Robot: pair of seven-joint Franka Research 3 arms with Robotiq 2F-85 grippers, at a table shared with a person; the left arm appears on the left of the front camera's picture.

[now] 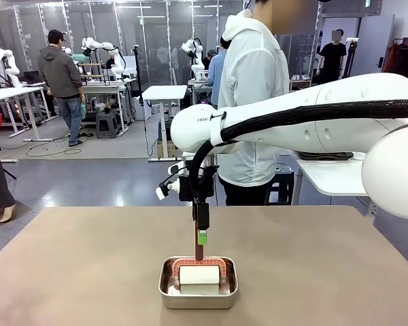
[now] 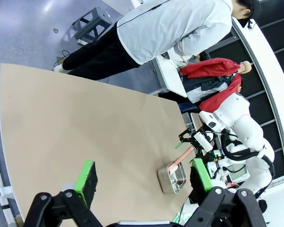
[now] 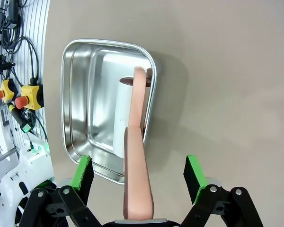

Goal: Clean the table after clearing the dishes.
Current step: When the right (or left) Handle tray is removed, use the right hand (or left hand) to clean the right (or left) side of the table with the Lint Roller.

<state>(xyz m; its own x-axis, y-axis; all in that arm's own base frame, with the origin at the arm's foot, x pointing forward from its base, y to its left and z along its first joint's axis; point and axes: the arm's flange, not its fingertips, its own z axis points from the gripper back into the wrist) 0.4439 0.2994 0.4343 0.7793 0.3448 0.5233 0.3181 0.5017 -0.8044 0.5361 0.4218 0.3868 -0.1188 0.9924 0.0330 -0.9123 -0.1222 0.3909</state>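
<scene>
Over the bench (image 1: 88, 258), mid-width and near my own edge, my right tool (image 3: 138, 164) hangs above the steel pan (image 1: 197, 301). Its pads stand apart, one on each side of the upright pink handle (image 3: 136, 142), with a gap on each side. The white roller (image 1: 199, 274) sits in the pan. My left tool (image 2: 142, 165) is held high above the bench top, pads wide apart.

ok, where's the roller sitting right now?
Front view: the roller stands in the steel pan at the table edge nearest the robot, centred, its pink handle rising between the right gripper's open fingers.
</scene>
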